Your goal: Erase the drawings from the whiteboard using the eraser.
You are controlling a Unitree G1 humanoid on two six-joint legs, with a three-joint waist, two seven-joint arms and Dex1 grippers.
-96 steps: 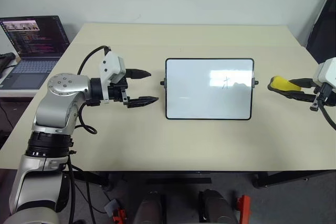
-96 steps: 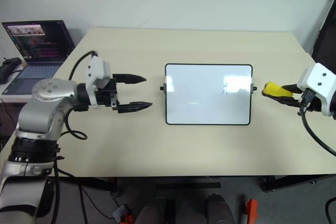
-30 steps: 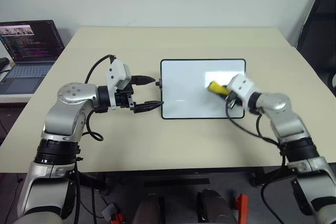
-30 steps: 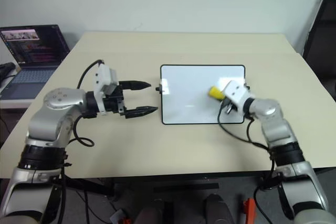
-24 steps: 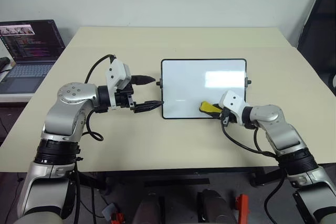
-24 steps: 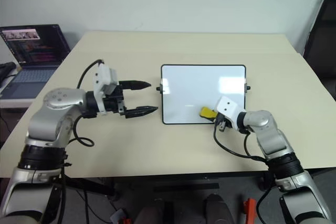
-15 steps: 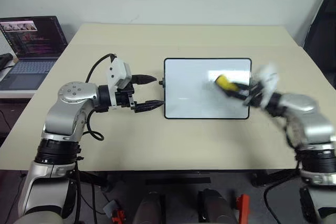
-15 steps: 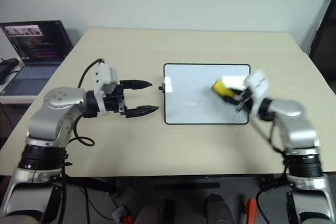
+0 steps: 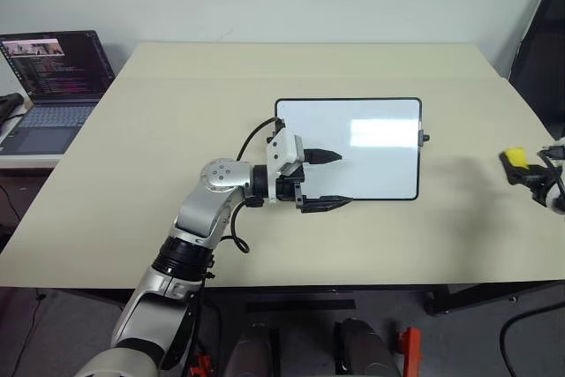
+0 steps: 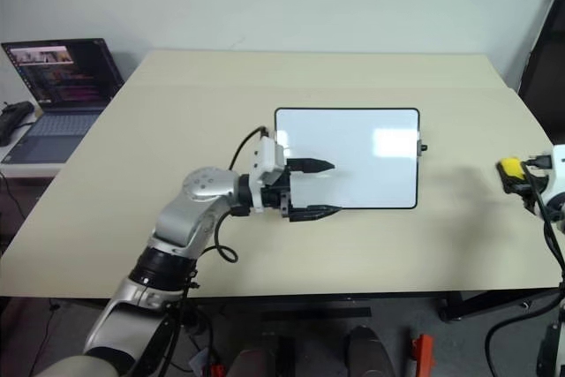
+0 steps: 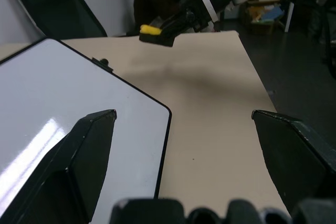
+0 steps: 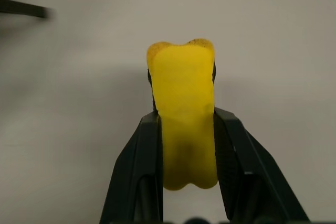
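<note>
The right gripper (image 12: 184, 145) is clamped on the yellow eraser (image 12: 184, 108), pinching its sides, out over bare table (image 9: 177, 130) well right of the whiteboard (image 9: 371, 121); the left gripper (image 9: 328, 179) has its fingers spread wide over the board's lower left part, holding nothing; the board's surface looks clean.

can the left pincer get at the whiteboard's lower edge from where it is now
Probably yes. The left pincer hangs open over the whiteboard, its lower finger by the bottom frame, with nothing between them. The right pincer holds the eraser off beyond the board.
</note>
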